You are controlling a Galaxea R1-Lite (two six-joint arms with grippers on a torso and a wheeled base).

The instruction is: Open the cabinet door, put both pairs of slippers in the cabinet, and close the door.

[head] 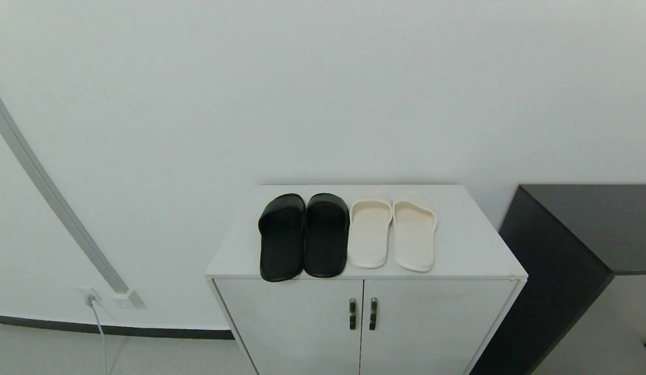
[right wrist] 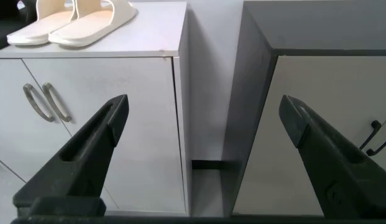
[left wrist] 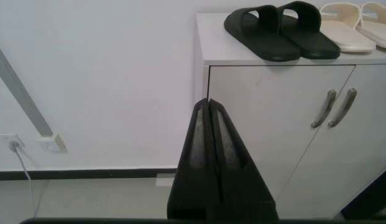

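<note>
Starting at step 1: the white 2-door laminate cabinet point(head: 291, 328) is shut, both doors flush, so opening comes first and nothing is stowed yet. The pair of black rubber slide slippers point(head: 303, 237) lies on the cabinet top toward the robot's left, toes to the wall. The pair of cream foam slide slippers point(head: 393, 232) lies just beside it on the right, the inner shoes nearly touching. 2 dark metal bar handles point(head: 352, 313) sit side by side at the door seam, roughly below where the 2 pairs meet.

Next move, as I judge it: 1 pincer must clamp or hook a handle and draw that door outward along its hinge arc, keeping room for the swing.

Left pincer point(left wrist: 209, 106): fingers pressed together, no gap, holding nothing, low, off the cabinet's left corner. Right pincer point(right wrist: 205, 106): spread wide, empty, facing the gap between the white cabinet and the matte dark grey cabinet point(head: 578, 234) beside it.
</note>
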